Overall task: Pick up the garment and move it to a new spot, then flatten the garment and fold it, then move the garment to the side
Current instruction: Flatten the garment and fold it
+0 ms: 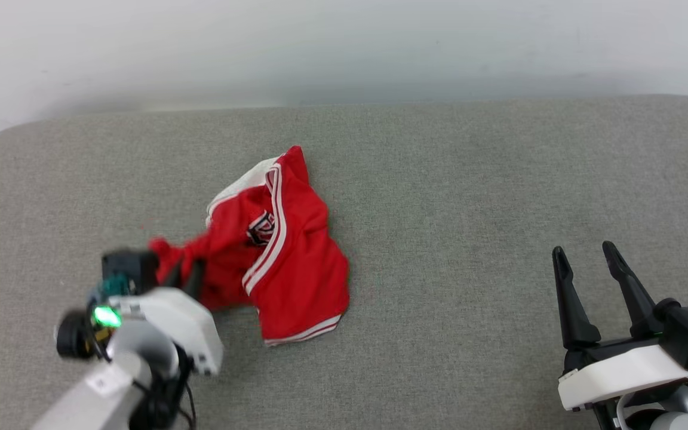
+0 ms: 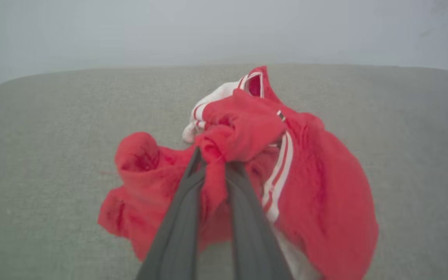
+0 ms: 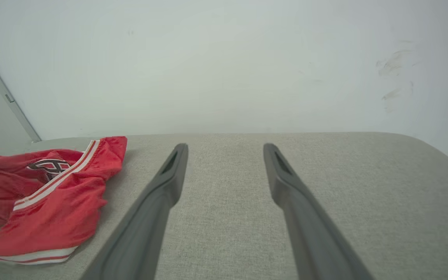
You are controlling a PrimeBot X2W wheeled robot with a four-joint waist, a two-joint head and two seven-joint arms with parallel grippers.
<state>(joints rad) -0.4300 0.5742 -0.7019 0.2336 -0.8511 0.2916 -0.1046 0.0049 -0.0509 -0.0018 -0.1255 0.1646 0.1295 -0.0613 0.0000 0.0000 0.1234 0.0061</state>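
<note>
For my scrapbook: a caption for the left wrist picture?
The left gripper pinches the crumpled red garment on a grey cushion.

Bright, soft, even light falls throughout, with no glare. A thin, soft shadow hugs the garment (image 1: 296, 269) along the edge facing the right tool (image 1: 586, 257). In the head view the left tool (image 1: 186, 272) and its wrist look smeared. Both wrist views bow the far edge of the padded surface (image 2: 53, 136), and the wall (image 3: 224, 58) beyond it is hazy.
</note>
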